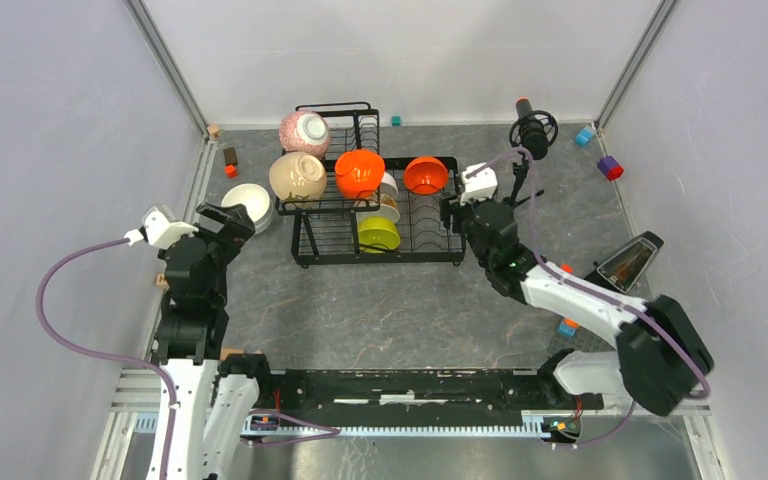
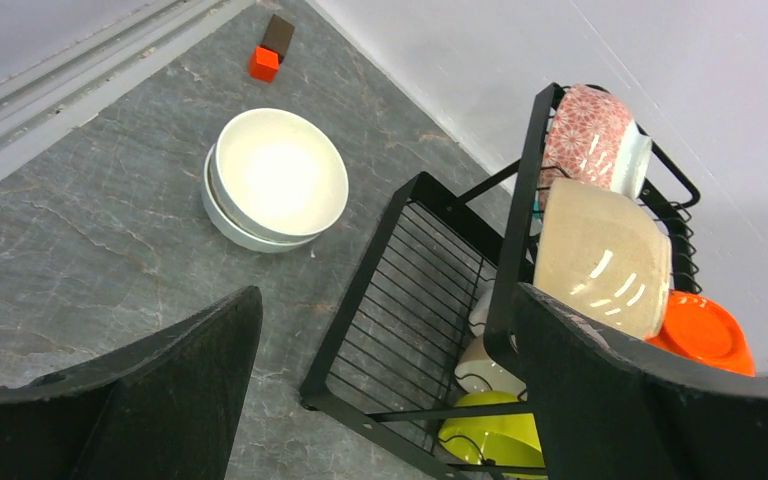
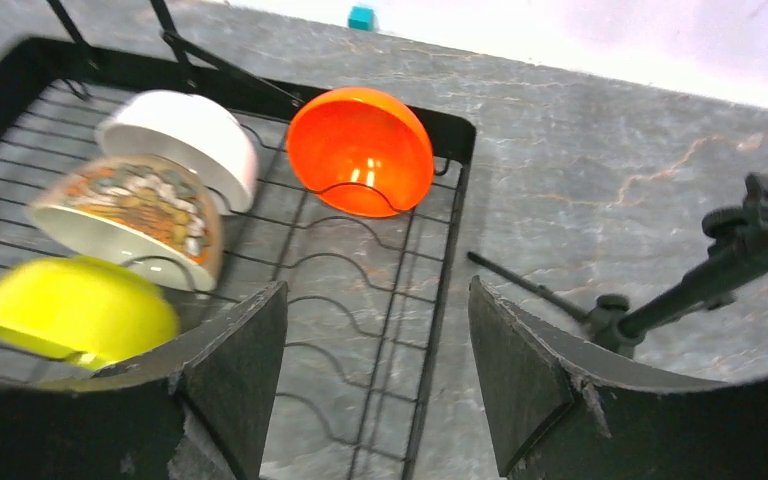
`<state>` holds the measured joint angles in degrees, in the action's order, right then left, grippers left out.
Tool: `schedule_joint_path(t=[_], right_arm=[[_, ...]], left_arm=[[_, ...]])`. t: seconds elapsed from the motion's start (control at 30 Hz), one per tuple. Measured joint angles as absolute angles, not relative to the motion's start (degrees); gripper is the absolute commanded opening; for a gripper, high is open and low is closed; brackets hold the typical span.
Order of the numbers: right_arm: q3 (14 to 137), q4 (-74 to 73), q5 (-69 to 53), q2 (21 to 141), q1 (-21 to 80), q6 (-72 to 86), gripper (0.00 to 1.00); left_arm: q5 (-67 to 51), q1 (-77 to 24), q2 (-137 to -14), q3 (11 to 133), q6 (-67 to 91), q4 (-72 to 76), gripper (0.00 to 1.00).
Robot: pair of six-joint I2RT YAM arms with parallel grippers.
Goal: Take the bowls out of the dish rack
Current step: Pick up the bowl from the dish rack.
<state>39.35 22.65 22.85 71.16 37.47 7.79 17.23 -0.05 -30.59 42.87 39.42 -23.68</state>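
Note:
The black wire dish rack (image 1: 380, 262) stands at the middle back. On its upper shelf lie a pink-speckled bowl (image 1: 304, 132), a beige bowl (image 1: 297, 177) and an orange bowl (image 1: 359, 172). The lower tray holds a second orange bowl (image 3: 360, 150), a white bowl (image 3: 185, 135), a dark-patterned bowl (image 3: 130, 215) and a lime green bowl (image 3: 65, 310). Two white bowls (image 2: 278, 180) sit stacked on the table left of the rack. My left gripper (image 2: 385, 295) is open and empty above the table left of the rack. My right gripper (image 3: 377, 288) is open and empty over the rack's right edge.
A black microphone tripod (image 1: 532, 130) stands just right of the rack, close to my right arm. Small blocks lie about: orange (image 2: 264, 63) and brown (image 2: 279, 35) at the back left, teal (image 3: 361, 17) behind the rack, blue (image 1: 584, 136) and purple (image 1: 610, 167) at the right. Grey walls close in both sides.

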Motion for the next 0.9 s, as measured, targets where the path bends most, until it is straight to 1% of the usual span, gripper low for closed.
schedule_joint_path(t=[0.27, 0.47, 0.7, 0.9], right_arm=[[40.56, 38.00, 22.52, 88.09, 36.05, -11.16, 0.71], [44.58, 45.84, 22.50, 96.44, 34.96, -21.69, 0.71], [54.78, 48.01, 19.40, 106.50, 31.92, -27.51, 0.70], [60.42, 45.82, 16.75, 111.37, 30.17, -29.21, 0.69]], left_arm=[[20.56, -1.85, -28.38, 42.68, 39.38, -23.97, 1.00], [20.97, -2.48, -27.92, 42.65, 39.38, -23.94, 1.00], [20.47, -2.76, -27.86, 42.28, 38.92, -23.88, 1.00], [19.90, -2.76, -27.75, 42.11, 38.37, -23.77, 1.00]])
